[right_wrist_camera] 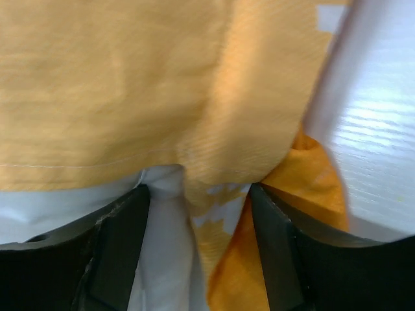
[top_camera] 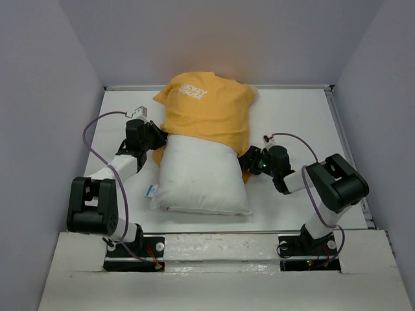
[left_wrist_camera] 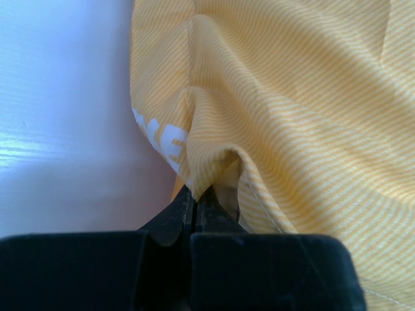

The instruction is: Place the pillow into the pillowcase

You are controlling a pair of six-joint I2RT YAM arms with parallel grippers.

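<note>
The white pillow [top_camera: 201,178] lies in the middle of the table, its near half bare and a small tag [top_camera: 152,190] at its left edge. The orange-yellow pillowcase [top_camera: 207,110] covers its far half. At the case's left hem, my left gripper [top_camera: 154,139] is shut, and the left wrist view shows a fold of the pillowcase [left_wrist_camera: 292,110] pinched at the tips of my left gripper [left_wrist_camera: 193,196]. My right gripper [top_camera: 249,161] is at the case's right hem. In its wrist view, my right gripper [right_wrist_camera: 198,223] stands open around loose pillowcase [right_wrist_camera: 130,84] and pillow [right_wrist_camera: 162,246] cloth.
The white table [top_camera: 292,116] is boxed in by grey walls at the left, right and back. A raised rail [top_camera: 343,136] runs along its right side. Purple cables [top_camera: 94,152] loop out from both arms. The arm bases [top_camera: 133,249] sit at the near edge.
</note>
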